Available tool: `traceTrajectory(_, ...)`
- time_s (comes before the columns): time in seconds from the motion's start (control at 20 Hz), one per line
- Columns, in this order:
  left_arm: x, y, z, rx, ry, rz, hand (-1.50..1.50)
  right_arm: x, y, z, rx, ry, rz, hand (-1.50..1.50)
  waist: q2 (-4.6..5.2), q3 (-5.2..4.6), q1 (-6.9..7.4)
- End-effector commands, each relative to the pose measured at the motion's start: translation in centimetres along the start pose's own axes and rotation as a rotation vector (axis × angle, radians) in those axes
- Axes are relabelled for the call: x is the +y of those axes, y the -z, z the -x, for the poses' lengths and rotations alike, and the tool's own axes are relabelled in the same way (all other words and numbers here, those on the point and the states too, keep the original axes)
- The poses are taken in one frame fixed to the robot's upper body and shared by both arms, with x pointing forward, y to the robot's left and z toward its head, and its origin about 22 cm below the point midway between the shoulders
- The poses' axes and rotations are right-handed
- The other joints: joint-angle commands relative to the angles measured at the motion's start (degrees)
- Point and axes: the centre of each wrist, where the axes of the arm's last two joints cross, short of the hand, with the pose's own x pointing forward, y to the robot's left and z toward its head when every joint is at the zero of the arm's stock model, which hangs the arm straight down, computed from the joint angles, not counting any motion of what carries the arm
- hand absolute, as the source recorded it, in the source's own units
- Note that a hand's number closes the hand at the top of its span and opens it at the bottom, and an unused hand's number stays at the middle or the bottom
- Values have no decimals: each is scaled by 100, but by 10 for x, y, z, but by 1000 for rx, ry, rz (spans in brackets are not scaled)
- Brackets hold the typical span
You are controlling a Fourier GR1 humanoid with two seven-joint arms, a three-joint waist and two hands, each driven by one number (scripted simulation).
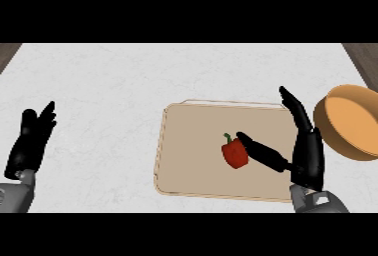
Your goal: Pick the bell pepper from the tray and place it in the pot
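The bell pepper [235, 153] lies on the tray [184, 175], ungrasped, the right hand [306, 150] spread beside it with its thumb reaching toward the pepper, so the lift and the drop into the pot [347, 122] remain, while the left hand [29, 145] rests open at the left edge.

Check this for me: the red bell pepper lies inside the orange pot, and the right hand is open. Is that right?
Not quite. The head view shows the bell pepper lying on the tray, not in the pot, which stands to the tray's right. The right hand is indeed open.

Black and slim-fingered was the left hand [28, 145], right hand [307, 152] was black likewise, left forearm [15, 198] grey, right forearm [320, 203] grey and blocky.
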Motion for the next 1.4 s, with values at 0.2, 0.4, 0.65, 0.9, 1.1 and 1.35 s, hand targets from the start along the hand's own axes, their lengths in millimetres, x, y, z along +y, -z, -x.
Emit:
traceTrajectory(0.2, 4, -7, -4, 19, 11, -14, 0, -12, -9, -32, 166, -358, -134, -150, -21, -9, -53)
traceTrajectory(0.4, 9, -7, -9, 17, 19, -13, 0, -18, -7, -73, 247, -501, -272, -150, -17, -14, 3)
traceTrajectory(0.65, -5, -13, -5, 24, 10, 5, 0, -17, -8, -96, 388, -617, -509, -150, 15, 1, 64)
traceTrajectory(0.9, -6, -12, -13, 13, 39, -23, 0, -3, -9, -118, 451, -605, -656, -150, 28, 9, 49)
traceTrajectory(1.1, 0, -16, -17, 0, 22, 10, 0, 0, 7, -118, 516, -628, -621, -150, 26, 12, 67)
traceTrajectory(1.35, -8, -22, -6, 19, 12, -14, 0, -6, 12, -110, 556, -626, -622, -150, 22, 16, 38)
